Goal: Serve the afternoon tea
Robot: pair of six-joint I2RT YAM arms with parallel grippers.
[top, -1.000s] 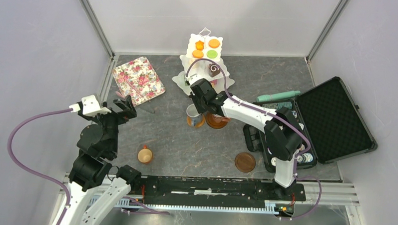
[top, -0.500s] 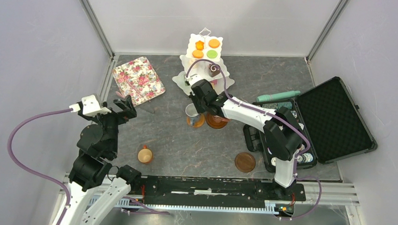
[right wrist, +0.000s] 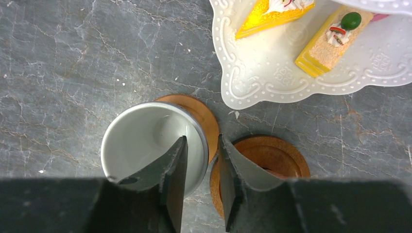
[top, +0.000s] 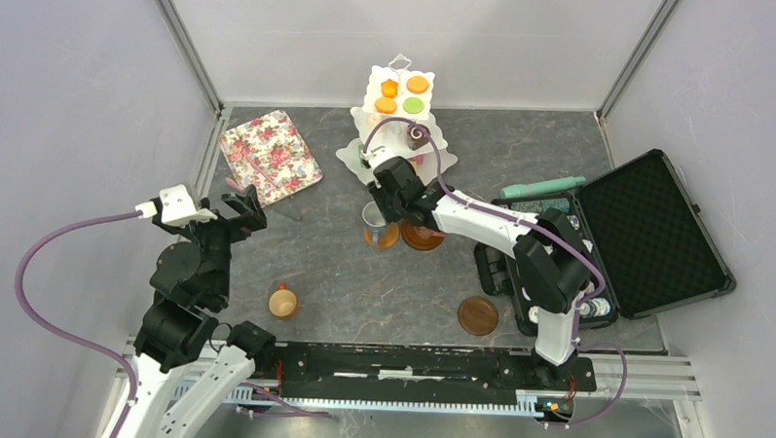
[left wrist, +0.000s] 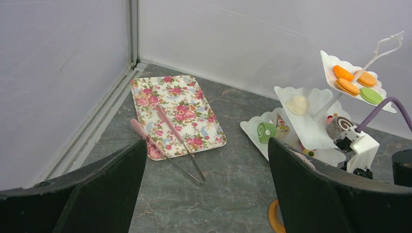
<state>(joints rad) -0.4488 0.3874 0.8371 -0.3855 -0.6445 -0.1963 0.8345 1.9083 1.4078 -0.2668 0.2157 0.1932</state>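
The right end effector (right wrist: 202, 145) reaches the white mug's rim at a slant from the right, one finger inside the cup and the other outside, so the mug's wall runs up between them. The jaws are narrowly parted, and a sliver of saucer shows between the rim and the outer finger. We read that as a loosened hold, not a clench.

The mug stands upright on an orange-brown saucer (right wrist: 206, 116), mouth open to the camera and its long axis vertical. A second saucer (right wrist: 272, 155) lies just beside it to the right, and the two look to be touching at their edges. The scalloped bottom tier of the white stand (right wrist: 252, 73) sits close above them in the frame.

The mug's wall is between the slanted fingers, so we judge the only clean way out is straight up along the mug's axis. Any sideways drift would catch the rim.

From the top view this cluster is at mid-frame, and the right arm is much the nearer. The left end effector (left wrist: 206, 145) is spread wide and holds nothing, off at the left near the floral tray (left wrist: 177, 111). A yellow mug (top: 283, 300) waits at lower left and a bare saucer (top: 477, 315) at lower right.

The bench (top: 363, 277) is flat, dark and marbled, walled on three sides. Room is tight towards the stand and freer toward the bottom of the frame.
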